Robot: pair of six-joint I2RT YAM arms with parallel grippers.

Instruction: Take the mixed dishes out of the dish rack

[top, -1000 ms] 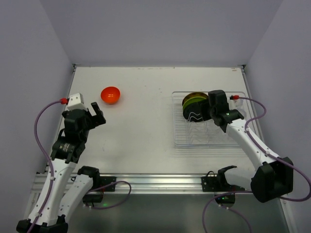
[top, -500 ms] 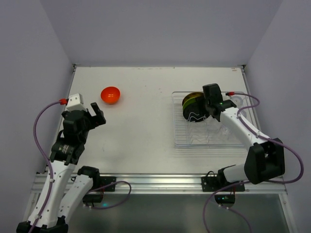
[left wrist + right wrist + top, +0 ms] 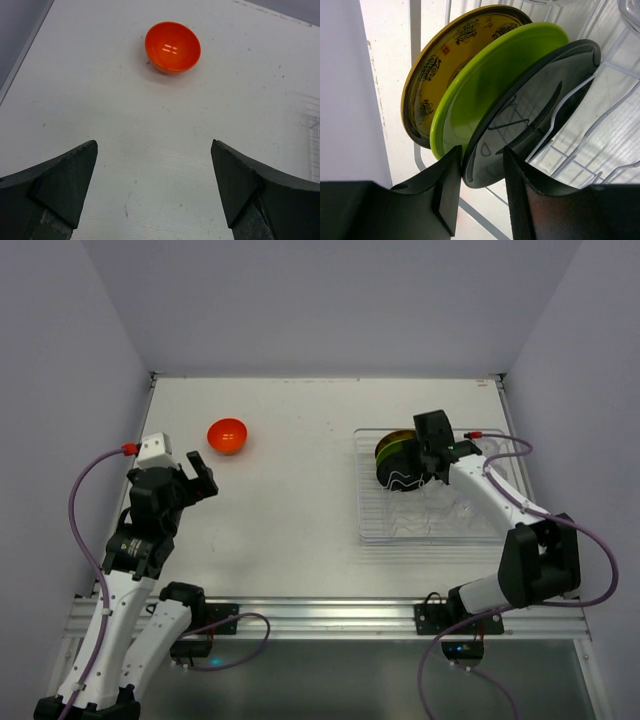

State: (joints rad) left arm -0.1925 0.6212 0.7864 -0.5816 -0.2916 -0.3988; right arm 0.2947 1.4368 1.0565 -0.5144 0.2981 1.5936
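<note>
The orange-red bowl (image 3: 228, 436) sits upside up on the table at the back left, also in the left wrist view (image 3: 172, 46). My left gripper (image 3: 200, 476) hangs open and empty short of it (image 3: 155, 185). The clear dish rack (image 3: 372, 532) holds three upright plates: patterned yellow-brown (image 3: 445, 55), lime green (image 3: 490, 80) and black (image 3: 535, 110). My right gripper (image 3: 424, 458) is open, its jaws astride the black plate's (image 3: 400, 481) lower rim (image 3: 481, 167), one finger (image 3: 447, 185) between the green and black plates. Clear cups (image 3: 478, 452) lie on the rack's right side.
White wire dividers (image 3: 600, 120) cross in front of the black plate. The rack's front half (image 3: 420, 525) shows only wires. Purple walls close in on three sides; the right wall is near the rack.
My right gripper has moved left and turned down onto the plates, now straddling the black plate's rim. The left arm and the bowl have not moved.
</note>
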